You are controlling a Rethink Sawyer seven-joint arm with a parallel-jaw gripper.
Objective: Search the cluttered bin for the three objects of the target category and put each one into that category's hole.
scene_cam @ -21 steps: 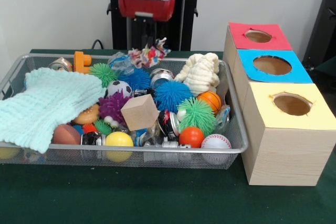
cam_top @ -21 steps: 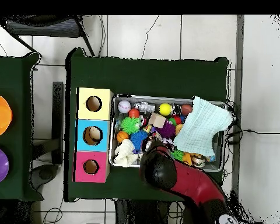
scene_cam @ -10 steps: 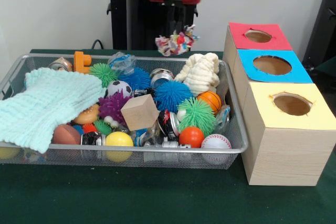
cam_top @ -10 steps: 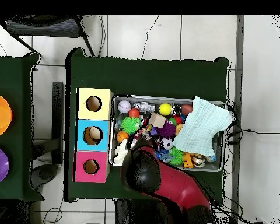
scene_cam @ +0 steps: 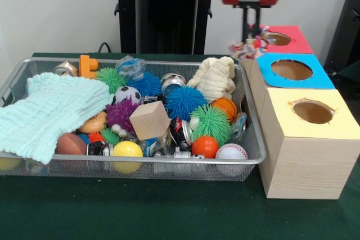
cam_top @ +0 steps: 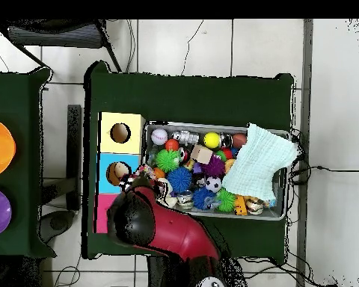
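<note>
Beside the red-topped box [scene_cam: 278,39], clear of the wire bin [scene_cam: 247,155], a multicoloured rope toy [scene_cam: 247,46] hangs clamped in the claw [scene_cam: 251,31], level with the box's hole. The front view shows the toy, the claw's stem and the red hole; from overhead the arm [cam_top: 149,224] covers the red box and only a scrap of the toy [cam_top: 141,173] peeps out by the blue box [cam_top: 119,173]. The yellow box [cam_top: 120,133] sits beyond. No writing is legible anywhere on the green surface [scene_cam: 169,212].
</note>
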